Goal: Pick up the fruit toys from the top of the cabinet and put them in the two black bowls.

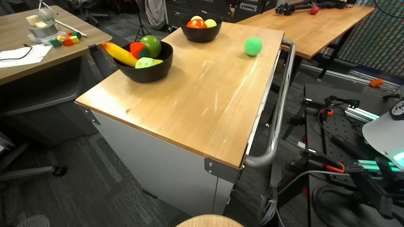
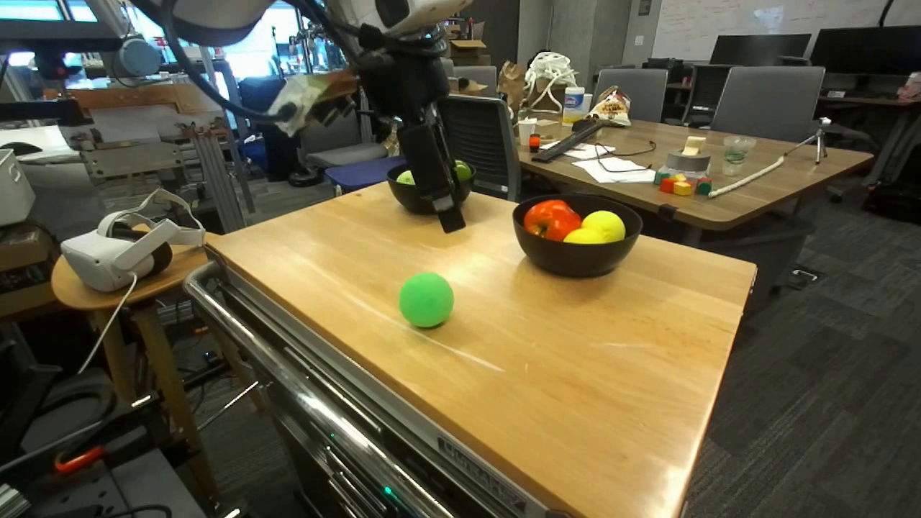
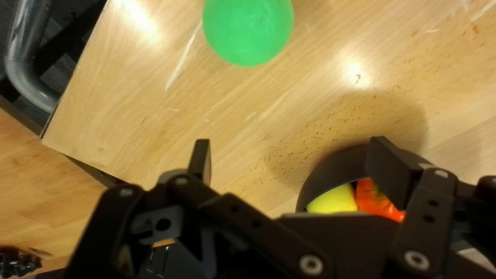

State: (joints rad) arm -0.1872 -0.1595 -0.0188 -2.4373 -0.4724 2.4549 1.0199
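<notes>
Stool (image 2: 86,301): round and wooden, a white headset (image 2: 129,248) resting on it, near one end of the cabinet (image 1: 157,164).
Rail (image 2: 309,397): shiny metal, along one edge of the wooden cabinet top (image 2: 575,403).
Green ball (image 2: 426,300): on bare wood near the rail, well apart from the banana bowl (image 1: 143,75) and the red-and-yellow bowl (image 2: 575,260); the wrist view cuts off part of it.
Banana bowl: black, bearing the banana (image 1: 121,54), a red piece (image 1: 137,49), a green fruit (image 1: 152,46) and a paler one (image 1: 145,62).
Gripper (image 3: 292,155): jaws wide apart, holding nothing; in an exterior view its dark finger (image 2: 442,194) crosses in front of the banana bowl and hides part of the contents.
Red-and-yellow bowl: also black, with a red toy (image 2: 550,218) and yellow ones (image 2: 604,224); in the wrist view a finger overlaps its rim, and I cannot tell whether they touch. Both bowls stand across the top from the rail, apart from each other.
Desk (image 2: 777,181): past the cabinet top, with white papers (image 2: 626,177), coloured blocks (image 2: 681,187), a roll of tape (image 2: 687,162) and a small tripod (image 2: 820,140); grey chairs (image 2: 770,104) behind.
</notes>
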